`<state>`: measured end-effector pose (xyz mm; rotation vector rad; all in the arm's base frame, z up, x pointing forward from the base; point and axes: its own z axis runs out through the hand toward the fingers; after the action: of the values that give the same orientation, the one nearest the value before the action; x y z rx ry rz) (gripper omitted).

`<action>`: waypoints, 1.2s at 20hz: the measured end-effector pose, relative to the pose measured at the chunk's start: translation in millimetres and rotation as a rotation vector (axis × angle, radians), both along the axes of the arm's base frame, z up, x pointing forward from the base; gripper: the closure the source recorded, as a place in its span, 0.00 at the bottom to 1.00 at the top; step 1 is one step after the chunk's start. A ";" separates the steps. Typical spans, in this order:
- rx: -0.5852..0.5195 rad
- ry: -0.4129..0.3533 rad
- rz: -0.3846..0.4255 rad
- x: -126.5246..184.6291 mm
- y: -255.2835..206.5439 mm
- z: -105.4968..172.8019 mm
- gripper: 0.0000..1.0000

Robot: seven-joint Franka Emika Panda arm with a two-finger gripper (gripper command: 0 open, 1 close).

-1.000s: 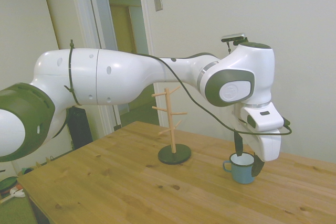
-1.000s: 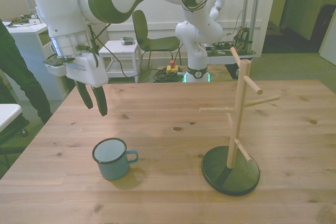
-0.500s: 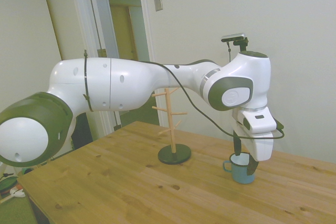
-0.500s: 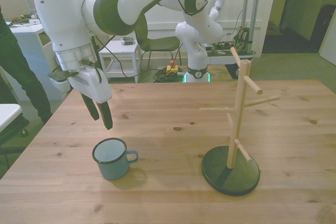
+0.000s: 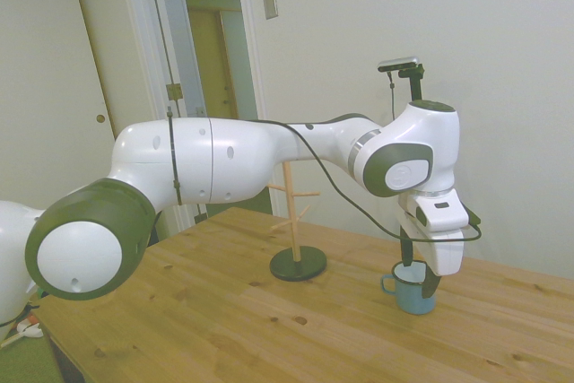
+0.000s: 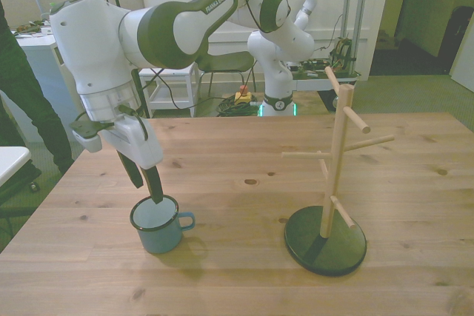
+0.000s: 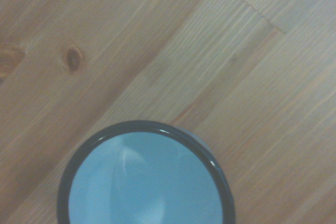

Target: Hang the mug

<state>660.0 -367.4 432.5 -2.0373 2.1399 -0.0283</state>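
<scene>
The pincer [image 6: 148, 186] is hanging just over the mug [image 6: 158, 224], its fingers apart, one tip at the far side of the rim and the other outside it. The mug is standing upright on the table [image 6: 244, 271] in the lower left of the front view, its handle pointing toward that view's right; in the side view it is sitting at lower right, handle toward the picture's left.

To grip well, the fingers should be straddling the wall, one inside and one outside, and coming straight down so the cup is not nudged or tipped. Closing should be firm, since the enamel probably handles slick.

The rack [image 6: 335, 175] is standing well apart, at the front view's right, with bare wood between. Its pegs are pointing several ways, so the handle will need turning toward one. The table's left edge in the front view is fairly near the mug; a person [image 6: 18, 86] is standing beyond it.
</scene>
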 end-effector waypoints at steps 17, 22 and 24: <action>-0.014 0.023 0.037 41.1 35.2 -42.9 1.00; -0.018 0.026 0.034 40.8 33.2 -44.6 1.00; -0.019 0.025 0.034 40.9 33.1 -44.0 1.00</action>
<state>701.0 -334.3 388.5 -2.0953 2.1269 -0.0184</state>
